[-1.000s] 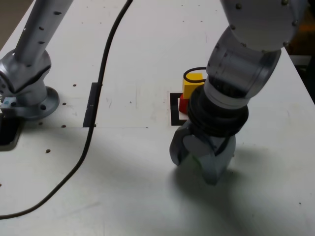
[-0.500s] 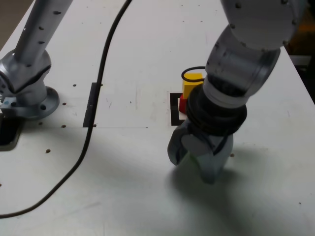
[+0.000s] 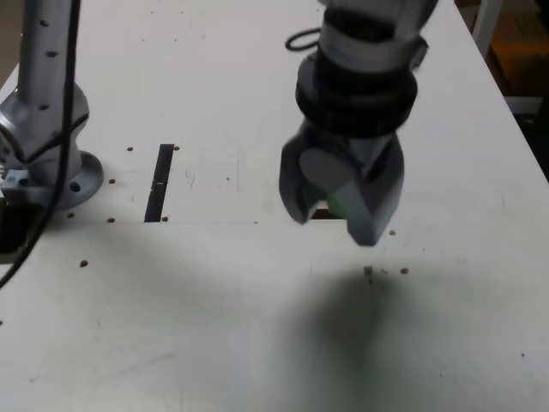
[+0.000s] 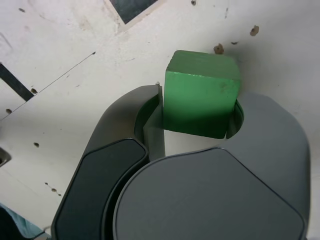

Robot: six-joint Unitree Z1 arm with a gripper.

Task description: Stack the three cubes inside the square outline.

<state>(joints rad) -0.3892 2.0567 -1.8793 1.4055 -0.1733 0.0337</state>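
A: Where is the green cube?

B: Clamped in the end effector. The wrist view shows it plainly: the two grey jaws press against opposite sides of it, and its far end sticks out past them. In the exterior view only a sliver of green shows between the jaws.

A: Is it resting on the surface?

B: No. In the exterior view the end effector hangs above the white surface, with its shadow lying apart from it, nearer the camera.

A: And the square outline?

B: Mostly hidden. In the exterior view a short dark piece shows just below the jaws, which may be its edge. The wrist view has a dark corner with a pale border beyond the cube; I cannot tell whether that is the outline.

A: The red and yellow cubes?

B: Neither view lets me pick them out; the arm covers that part of the surface.

A: What else is there?

B: At the exterior view's left, a thin black strip lies flat on the surface, and beside it the arm's round grey base is bolted down. A black cable hangs past the base. Small dark specks dot the surface below the end effector.
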